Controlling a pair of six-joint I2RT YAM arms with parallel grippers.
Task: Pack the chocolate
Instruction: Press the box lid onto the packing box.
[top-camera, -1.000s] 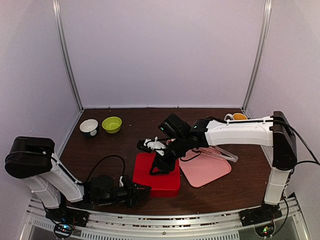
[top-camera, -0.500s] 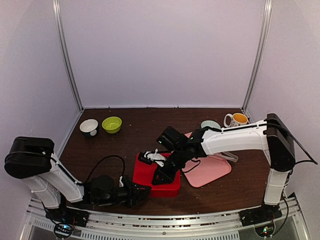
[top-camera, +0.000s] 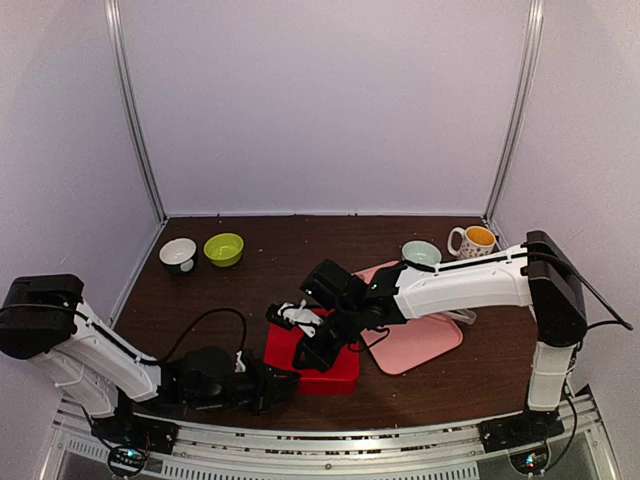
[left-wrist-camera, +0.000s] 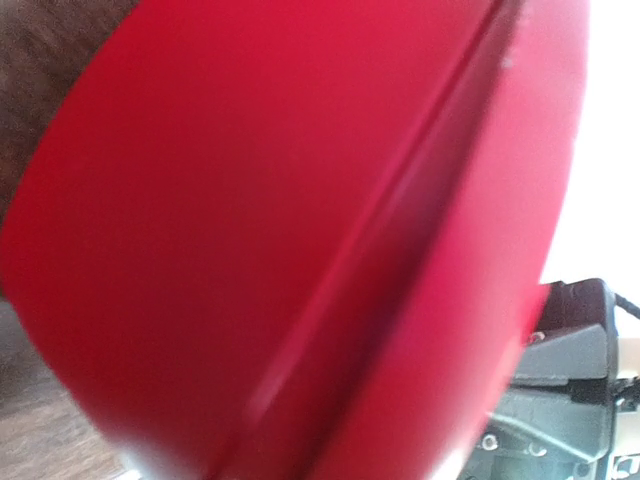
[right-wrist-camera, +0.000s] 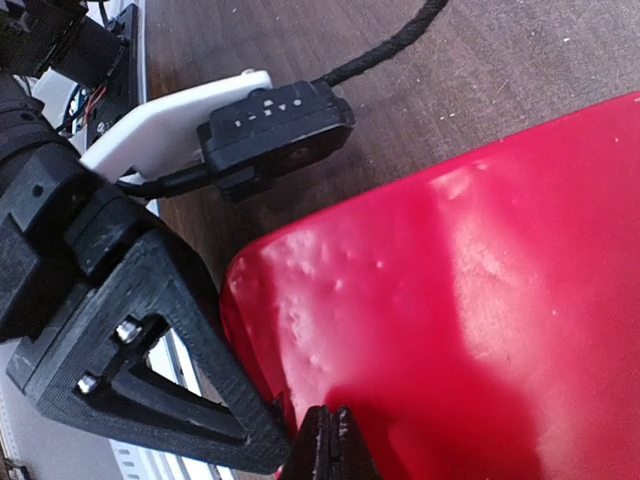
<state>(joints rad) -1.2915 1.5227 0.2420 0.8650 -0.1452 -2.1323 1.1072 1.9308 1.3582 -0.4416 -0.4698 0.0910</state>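
No chocolate shows in any view. A closed red box (top-camera: 325, 358) lies near the front of the table and fills the left wrist view (left-wrist-camera: 300, 240). My right gripper (top-camera: 304, 357) is shut, its tips (right-wrist-camera: 335, 445) pressed onto the red lid (right-wrist-camera: 470, 300) near the front left corner, with nothing between them. My left gripper (top-camera: 278, 383) lies low on the table at that same corner. One of its black fingers (right-wrist-camera: 190, 400) hugs the box's edge, and its grip looks closed on the box.
A pink tray (top-camera: 420, 340) with pale metal tongs (top-camera: 447, 309) lies right of the box. A white bowl (top-camera: 178, 253) and a green bowl (top-camera: 223, 248) stand at the back left. A pale green bowl (top-camera: 421, 252) and a mug (top-camera: 472, 239) stand at the back right.
My right gripper moved forward and left across the red box, came down onto the lid and closed its jaws. The left gripper stayed at the box's corner.
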